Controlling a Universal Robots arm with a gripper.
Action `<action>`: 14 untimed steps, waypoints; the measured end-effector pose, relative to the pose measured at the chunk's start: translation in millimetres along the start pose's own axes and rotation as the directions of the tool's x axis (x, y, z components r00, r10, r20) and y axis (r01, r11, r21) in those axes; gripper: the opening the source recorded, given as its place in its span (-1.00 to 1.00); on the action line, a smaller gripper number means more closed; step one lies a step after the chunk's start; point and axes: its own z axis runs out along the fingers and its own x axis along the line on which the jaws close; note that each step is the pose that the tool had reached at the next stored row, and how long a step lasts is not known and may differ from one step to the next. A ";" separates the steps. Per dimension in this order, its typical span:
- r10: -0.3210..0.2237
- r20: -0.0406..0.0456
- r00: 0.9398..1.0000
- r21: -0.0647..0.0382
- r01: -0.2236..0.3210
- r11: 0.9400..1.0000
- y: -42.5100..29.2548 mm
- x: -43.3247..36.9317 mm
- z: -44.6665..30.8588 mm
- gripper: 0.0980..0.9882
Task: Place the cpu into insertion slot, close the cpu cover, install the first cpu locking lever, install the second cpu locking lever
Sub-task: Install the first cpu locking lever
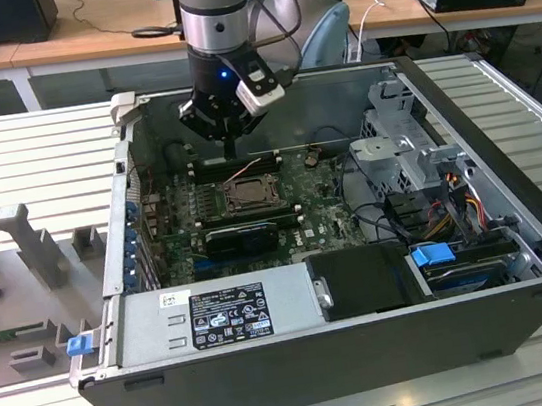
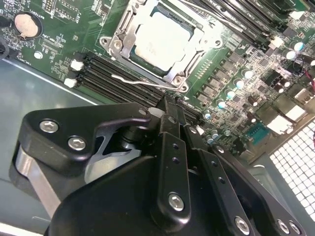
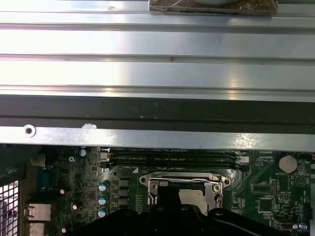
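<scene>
The cpu [image 2: 160,39], silver top up, lies in the insertion slot [image 1: 247,195] on the green motherboard [image 1: 326,217]. The cpu cover [image 2: 189,66] lies flat around it as a grey metal frame. A thin wire locking lever [image 2: 130,79] stretches along the socket's edge over the black memory slots [image 2: 106,73]. My gripper [image 2: 168,102] is shut with nothing in it, its tip just beside that lever's end. In the exterior view the gripper [image 1: 232,152] hangs over the memory slots behind the socket. In the first wrist view its black tip [image 3: 170,196] hides part of the socket frame [image 3: 216,184].
The open computer case has tall walls [image 1: 121,214] around the board. A grey power supply [image 1: 216,317] fills the front, a drive cage [image 1: 404,144] and loose cables [image 1: 458,202] the exterior view's right. A bank of black memory slots [image 1: 244,237] sits just in front of the socket.
</scene>
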 end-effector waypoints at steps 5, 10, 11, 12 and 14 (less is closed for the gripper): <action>0.000 0.000 1.000 0.000 0.000 1.000 -0.1 -2.5 0.4 -0.98; -0.001 0.001 1.000 -0.054 0.001 0.999 -0.4 -8.1 1.7 -0.98; 0.000 0.001 1.000 -0.059 0.001 0.998 -0.4 -9.5 2.1 -0.98; 0.000 0.001 1.000 -0.061 0.001 0.998 -0.4 -10.7 2.8 -0.98; -0.001 0.001 1.000 -0.064 0.001 0.998 -0.5 -12.5 4.0 -0.98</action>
